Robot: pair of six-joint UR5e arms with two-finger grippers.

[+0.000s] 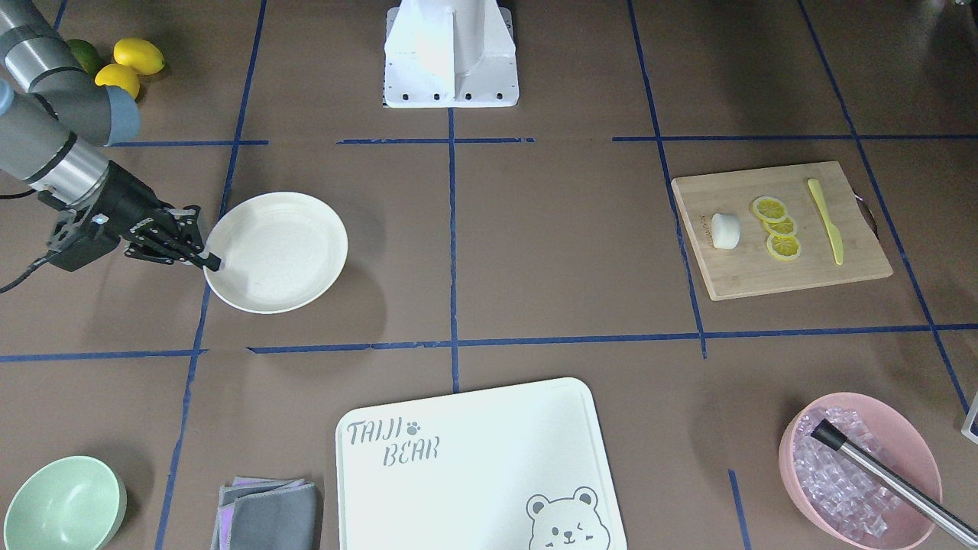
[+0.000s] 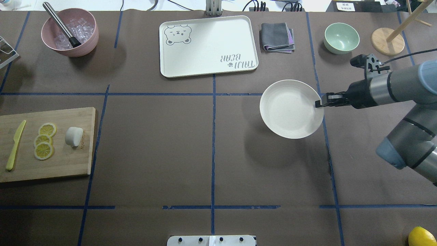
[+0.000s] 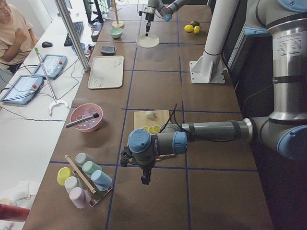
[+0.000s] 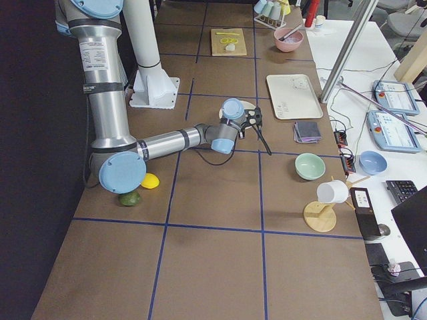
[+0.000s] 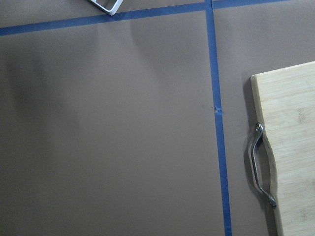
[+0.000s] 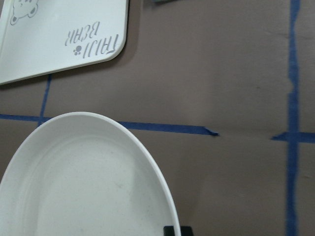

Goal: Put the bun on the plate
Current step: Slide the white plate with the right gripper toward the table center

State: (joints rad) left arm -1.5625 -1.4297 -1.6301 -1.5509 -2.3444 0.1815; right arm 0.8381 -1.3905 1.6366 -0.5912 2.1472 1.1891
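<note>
The bun (image 2: 73, 136) is a small white lump lying on a wooden cutting board (image 2: 68, 164) at the table's left side, beside lemon slices; it also shows in the front view as the bun (image 1: 726, 230). The cream plate (image 2: 290, 109) is held above the right half. My right gripper (image 2: 319, 103) is shut on the plate's rim, and the plate (image 1: 283, 252) casts an offset shadow. My left gripper (image 3: 145, 179) hangs above the table beside the board; I cannot tell whether it is open or shut. The left wrist view shows the board's end with its metal handle (image 5: 261, 167).
Lemon slices (image 2: 43, 140) and a yellow knife (image 2: 15, 145) share the board. A white bear board (image 2: 208, 46), grey cloths (image 2: 277, 37), a mint bowl (image 2: 341, 37), a pink bowl of ice (image 2: 70, 32) and a wooden stand (image 2: 387, 41) line the far edge. A lemon (image 2: 421, 236) lies near right.
</note>
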